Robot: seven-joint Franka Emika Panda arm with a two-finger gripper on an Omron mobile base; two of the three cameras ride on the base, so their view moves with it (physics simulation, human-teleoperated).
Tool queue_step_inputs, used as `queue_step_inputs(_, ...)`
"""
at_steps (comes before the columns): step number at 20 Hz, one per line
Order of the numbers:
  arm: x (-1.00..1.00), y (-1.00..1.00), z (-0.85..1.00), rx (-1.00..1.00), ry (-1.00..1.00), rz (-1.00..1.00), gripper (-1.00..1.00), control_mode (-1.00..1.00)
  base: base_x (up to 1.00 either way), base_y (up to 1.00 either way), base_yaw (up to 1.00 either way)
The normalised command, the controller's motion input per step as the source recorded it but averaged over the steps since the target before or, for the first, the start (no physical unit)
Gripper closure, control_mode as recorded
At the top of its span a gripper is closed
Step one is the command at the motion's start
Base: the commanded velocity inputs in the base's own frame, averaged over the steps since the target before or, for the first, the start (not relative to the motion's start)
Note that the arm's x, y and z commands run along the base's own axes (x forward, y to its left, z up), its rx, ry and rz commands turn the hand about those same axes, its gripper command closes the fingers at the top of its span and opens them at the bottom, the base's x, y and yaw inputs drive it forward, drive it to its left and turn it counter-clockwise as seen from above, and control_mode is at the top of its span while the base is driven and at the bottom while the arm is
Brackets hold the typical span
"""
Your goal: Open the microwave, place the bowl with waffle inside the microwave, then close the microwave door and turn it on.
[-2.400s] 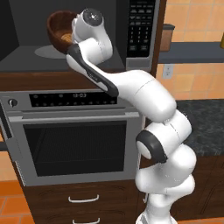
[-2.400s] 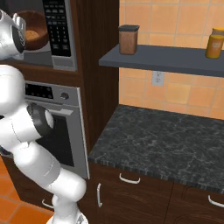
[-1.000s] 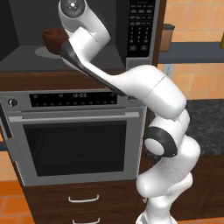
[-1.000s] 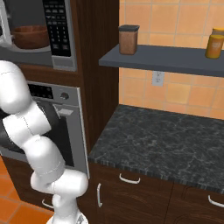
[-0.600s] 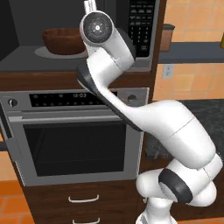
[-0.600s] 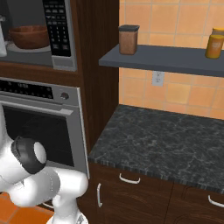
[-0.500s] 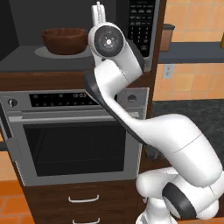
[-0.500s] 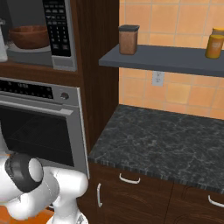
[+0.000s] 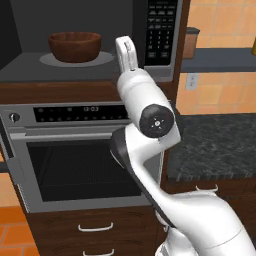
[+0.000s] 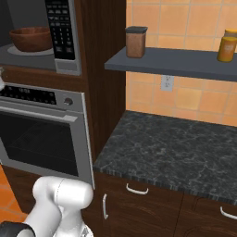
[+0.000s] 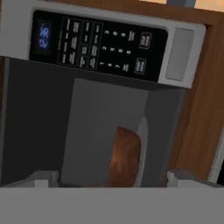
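A: What is being seen nearest the base?

B: The white, glossy, rounded arm (image 9: pixel 150 150) is being raised in front of the wall oven (image 9: pixel 85 155), whose dark glass window and brushed silver frame are being shown behind it. Dark wooden drawers with curved silver pulls are being seen below.

A: And the gripper?

B: The gripper (image 9: pixel 125 52) is being held upright just in front of the microwave's (image 9: pixel 90 35) open mouth, near its right side. Its jaws are being held spread wide, with nothing being gripped; in the hand view the two finger tips (image 11: pixel 41 179) are being shown far apart at the bottom edge.

A: Where is the bowl with waffle being kept?

B: The bowl with waffle (image 9: pixel 75 46), round, reddish-brown and wood-grained, is being rested on the flat grey turntable (image 9: pixel 102 58) inside the dark cavity, well apart from the gripper, to its left. The waffle itself cannot be made out.

A: What edges are being shown around it?

B: The black keypad panel (image 9: pixel 161 30) is being seen to the right of the cavity, its silver lower rim just beyond the gripper. Open room is being left above the bowl and between bowl and right cavity wall.

A: And farther right?

B: A speckled dark stone counter (image 10: pixel 176 152) and a grey shelf (image 10: pixel 171 60) are being shown, a brown canister (image 10: pixel 135 42) and a yellow jar (image 10: pixel 226 46) being carried on the shelf.
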Motion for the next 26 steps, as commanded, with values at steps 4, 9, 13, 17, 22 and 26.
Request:
queue_step_inputs(4,-0.74,0.00,-0.26,-0.44,0.00,0.00,-1.00,-1.00,0.00,0.00,0.00)
queue_step_inputs(9,-0.64,0.05,-0.45,-0.43,-0.05,-0.01,-1.00,-1.00,0.00,0.00,0.00)
queue_step_inputs(13,-0.31,0.18,-0.44,-0.30,-0.20,-0.05,-1.00,-1.00,0.00,0.00,0.00)
queue_step_inputs(17,-0.01,0.28,-0.35,-0.24,-0.16,-0.12,-1.00,-1.00,0.00,0.00,0.00)
queue_step_inputs(22,0.01,0.39,-0.28,-0.13,-0.18,-0.15,-1.00,-1.00,0.00,0.00,0.00)
queue_step_inputs(26,-0.09,0.50,-0.16,-0.05,-0.30,-0.12,-1.00,-1.00,0.00,0.00,0.00)
